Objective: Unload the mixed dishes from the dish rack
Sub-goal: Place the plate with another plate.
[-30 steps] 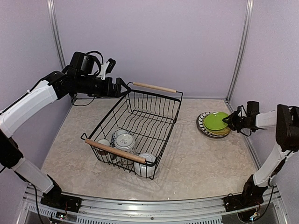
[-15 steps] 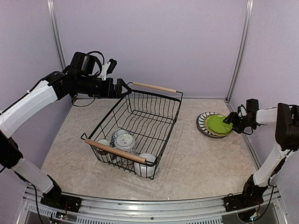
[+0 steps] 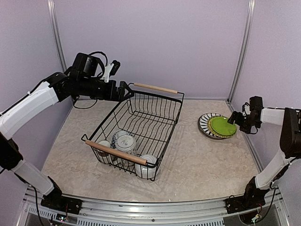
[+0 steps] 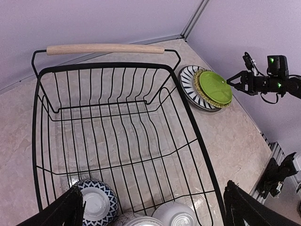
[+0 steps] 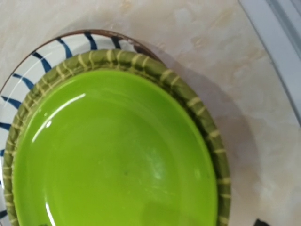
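Over on the right side of the table (image 3: 197, 162), the lime green plate (image 3: 222, 126) sits stacked on the striped plate (image 3: 203, 123), both lying flat and well clear of the dish rack (image 3: 141, 117). The right gripper (image 3: 231, 120) hovers at the green plate's outer rim, fingers spread, clamped on nothing. Its wrist camera looks straight down into the glossy green dish, with blue stripes peeking out from under it.

The left gripper (image 3: 126, 90) hangs above the rack's left side, jaws spread wide and empty. Down in the rack's near end the remaining dishes huddle together: a blue patterned bowl (image 4: 96, 203) lying upside down, and a white mug (image 3: 146, 165) in the corner by the near handle (image 3: 116, 153).
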Robot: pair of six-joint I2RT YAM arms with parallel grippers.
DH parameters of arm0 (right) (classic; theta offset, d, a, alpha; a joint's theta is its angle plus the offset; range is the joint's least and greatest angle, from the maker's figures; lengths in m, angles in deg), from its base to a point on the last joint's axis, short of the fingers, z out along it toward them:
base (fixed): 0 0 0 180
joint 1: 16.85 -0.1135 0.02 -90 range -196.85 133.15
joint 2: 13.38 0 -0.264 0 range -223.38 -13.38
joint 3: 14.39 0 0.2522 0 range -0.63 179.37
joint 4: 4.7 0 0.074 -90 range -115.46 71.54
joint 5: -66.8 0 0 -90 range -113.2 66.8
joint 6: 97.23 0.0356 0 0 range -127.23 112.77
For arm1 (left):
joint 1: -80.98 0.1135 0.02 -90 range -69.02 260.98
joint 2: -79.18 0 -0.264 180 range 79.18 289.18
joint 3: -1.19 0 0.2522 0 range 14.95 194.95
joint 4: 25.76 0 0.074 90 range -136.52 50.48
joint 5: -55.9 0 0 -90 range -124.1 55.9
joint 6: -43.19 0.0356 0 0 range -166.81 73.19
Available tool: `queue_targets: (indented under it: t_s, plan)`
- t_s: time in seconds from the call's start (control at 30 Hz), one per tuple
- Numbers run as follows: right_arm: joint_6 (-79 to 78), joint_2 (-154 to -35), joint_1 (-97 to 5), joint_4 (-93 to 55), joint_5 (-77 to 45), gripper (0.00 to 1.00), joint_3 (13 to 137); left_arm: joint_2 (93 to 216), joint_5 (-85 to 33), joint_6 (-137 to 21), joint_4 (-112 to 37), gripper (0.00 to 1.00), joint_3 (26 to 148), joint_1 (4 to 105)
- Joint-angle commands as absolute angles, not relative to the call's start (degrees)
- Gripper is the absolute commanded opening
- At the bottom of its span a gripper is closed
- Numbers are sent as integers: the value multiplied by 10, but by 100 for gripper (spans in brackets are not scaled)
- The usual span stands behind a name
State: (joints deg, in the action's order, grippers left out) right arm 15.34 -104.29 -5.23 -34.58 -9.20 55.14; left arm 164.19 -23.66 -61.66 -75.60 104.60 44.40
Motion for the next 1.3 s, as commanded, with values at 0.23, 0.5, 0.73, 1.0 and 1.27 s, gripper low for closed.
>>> queue_targets:
  t_s: [0.23, 0.5, 0.73, 1.0, 1.27]
  plan:
    - [189, -1057, -59, -290, -54, 95, 510, 1646, -265, -597, -772, 99, 1054, 424]
    - [215, -1082, -82, -245, -37, 95, 516, 1645, -284, -591, -772, 99, 1053, 417]
    - [205, -1066, -83, -258, -96, 97, 499, 1648, -309, -577, -780, 99, 1057, 409]
    - [188, -948, -82, -275, -114, 99, 418, 1640, -322, -569, -767, 99, 1044, 407]
    - [182, -826, -83, -303, -60, 100, 393, 1659, -332, -578, -817, 99, 1076, 394]
